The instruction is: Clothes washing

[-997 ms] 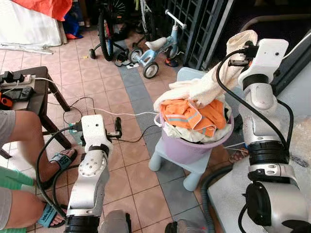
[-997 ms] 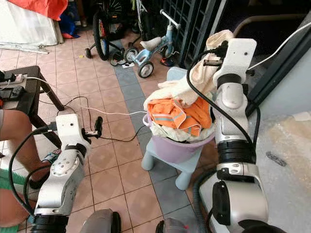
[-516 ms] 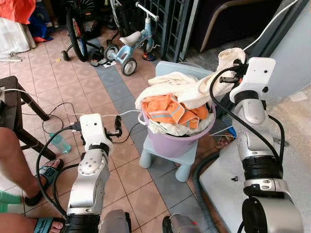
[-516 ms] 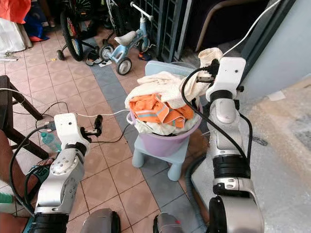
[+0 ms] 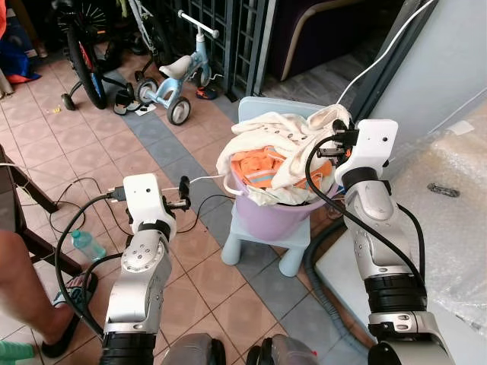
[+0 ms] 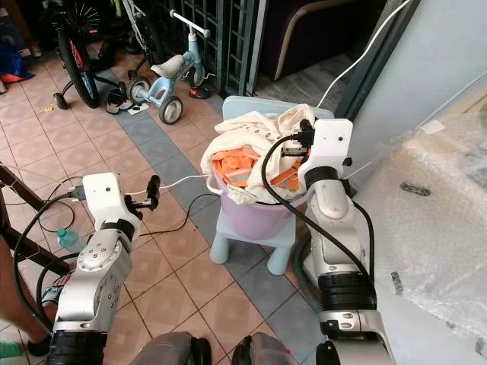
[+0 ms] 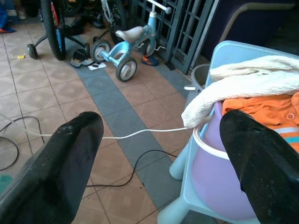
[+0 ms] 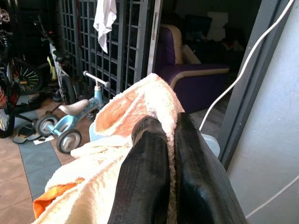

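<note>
Basket [image 5: 283, 220], lilac plastic, sits on a pale blue stool [image 5: 262, 242] on the tiled floor [image 5: 152, 144], heaped above its rim with laundry: orange garment [image 5: 257, 169] in the middle, cream towel [image 5: 283, 133] draped over the top and spilling past the rim. I see my right gripper [image 8: 164, 140] raised at the far right edge of the heap, fingers pinched nearly together on a fold of the towel; in the right wrist view the cloth rises between and beyond the two black fingers [image 8: 142, 172]. My left gripper [image 5: 183, 194] hangs out over the floor to the left of the basket, apart from it, holding nothing; in the left wrist view its fingers [image 7: 60, 158] stand wide apart with the basket rim and towel edge seen between them. A white cable [image 7: 140, 133] runs across the tiles toward the basket, and a black cable [image 5: 204, 207] loops on the floor near the stool. Behind the stool: a small blue tricycle [image 5: 176, 80], a bicycle wheel [image 5: 84, 57] and a dark metal grille [image 5: 236, 30]. To my right lies a surface covered in bubble wrap [image 5: 449, 182]. A person's leg [image 5: 30, 281] in a sandal is at my left, beside a plastic bottle [image 5: 86, 245].
</note>
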Tool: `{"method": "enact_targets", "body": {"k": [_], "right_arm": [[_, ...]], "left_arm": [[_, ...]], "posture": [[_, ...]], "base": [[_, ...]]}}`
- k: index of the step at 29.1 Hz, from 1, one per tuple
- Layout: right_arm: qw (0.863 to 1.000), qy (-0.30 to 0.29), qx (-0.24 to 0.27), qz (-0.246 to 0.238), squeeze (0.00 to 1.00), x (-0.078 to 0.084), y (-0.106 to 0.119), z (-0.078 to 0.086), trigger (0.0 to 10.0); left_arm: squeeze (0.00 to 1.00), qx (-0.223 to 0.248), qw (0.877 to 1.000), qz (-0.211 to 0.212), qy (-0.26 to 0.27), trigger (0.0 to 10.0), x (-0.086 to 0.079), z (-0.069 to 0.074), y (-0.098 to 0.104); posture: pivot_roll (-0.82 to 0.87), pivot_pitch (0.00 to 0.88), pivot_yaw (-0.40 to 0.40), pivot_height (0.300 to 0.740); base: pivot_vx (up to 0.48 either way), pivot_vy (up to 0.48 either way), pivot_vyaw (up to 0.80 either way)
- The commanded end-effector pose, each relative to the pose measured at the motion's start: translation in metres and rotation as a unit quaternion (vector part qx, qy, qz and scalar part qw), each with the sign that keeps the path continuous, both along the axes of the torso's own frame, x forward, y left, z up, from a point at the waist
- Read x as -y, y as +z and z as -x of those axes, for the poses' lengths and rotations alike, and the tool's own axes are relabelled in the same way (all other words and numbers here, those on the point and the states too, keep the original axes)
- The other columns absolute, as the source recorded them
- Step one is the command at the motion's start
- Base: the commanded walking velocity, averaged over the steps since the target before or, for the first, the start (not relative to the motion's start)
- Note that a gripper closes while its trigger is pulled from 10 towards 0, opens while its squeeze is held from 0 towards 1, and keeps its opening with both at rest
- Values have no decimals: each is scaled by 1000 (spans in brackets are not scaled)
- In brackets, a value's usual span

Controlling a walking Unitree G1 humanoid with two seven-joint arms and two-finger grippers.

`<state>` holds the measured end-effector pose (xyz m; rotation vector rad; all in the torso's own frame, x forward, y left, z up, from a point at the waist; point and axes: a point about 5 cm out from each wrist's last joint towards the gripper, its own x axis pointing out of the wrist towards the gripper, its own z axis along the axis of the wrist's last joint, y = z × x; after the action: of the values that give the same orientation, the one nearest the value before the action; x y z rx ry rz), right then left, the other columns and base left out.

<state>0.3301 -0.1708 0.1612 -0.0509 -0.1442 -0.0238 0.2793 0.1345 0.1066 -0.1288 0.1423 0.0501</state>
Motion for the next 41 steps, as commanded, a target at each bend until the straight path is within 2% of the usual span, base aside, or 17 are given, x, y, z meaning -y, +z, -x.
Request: {"method": "enact_targets", "body": {"k": [1, 7, 12, 19, 25, 31, 33, 36, 41], "right_arm": [[1000, -9, 21, 9, 0, 0, 12, 0, 10000], [999, -26, 24, 15, 0, 4, 15, -1, 10000], [999, -35, 29, 20, 0, 7, 19, -2, 10000], [997, -42, 52, 45, 0, 7, 28, -3, 10000], [991, -68, 94, 69, 0, 26, 57, -18, 10000], [987, -63, 116, 86, 0, 33, 76, -30, 10000], [986, -53, 126, 92, 0, 31, 84, -35, 10000], [986, -22, 141, 86, 0, 19, 99, -45, 10000], [982, 16, 159, 101, 0, 4, 106, -49, 10000]], "left_arm": [[0, 7, 1000, 13, -3, 10000, 0, 1, 1], [0, 16, 1000, 15, -5, 10000, -1, -1, 4], [0, 27, 999, 18, -3, 10000, -3, -3, 6], [0, 30, 999, 22, -9, 10000, -1, -1, 6], [0, 33, 999, 24, -12, 10000, 0, -1, 6], [0, 33, 999, 24, -13, 10000, 0, -3, 6], [0, 33, 999, 25, -13, 10000, 1, -3, 6], [0, 32, 999, 24, -14, 10000, 1, -2, 5], [0, 30, 999, 25, -12, 10000, 2, -2, 5]], "posture": [[69, 42, -41, 740], [68, 40, -40, 740], [65, 39, -39, 740], [61, 44, -36, 740], [59, 47, -34, 740], [60, 47, -32, 740], [61, 48, -34, 740], [64, 46, -34, 740], [70, 47, -37, 740]], "base": [[0, 0, -419], [0, 0, -688], [0, 0, 0], [290, 0, -800], [343, 0, -800], [351, 0, -800], [345, 0, -800], [330, 0, -585], [303, 0, -294]]}}
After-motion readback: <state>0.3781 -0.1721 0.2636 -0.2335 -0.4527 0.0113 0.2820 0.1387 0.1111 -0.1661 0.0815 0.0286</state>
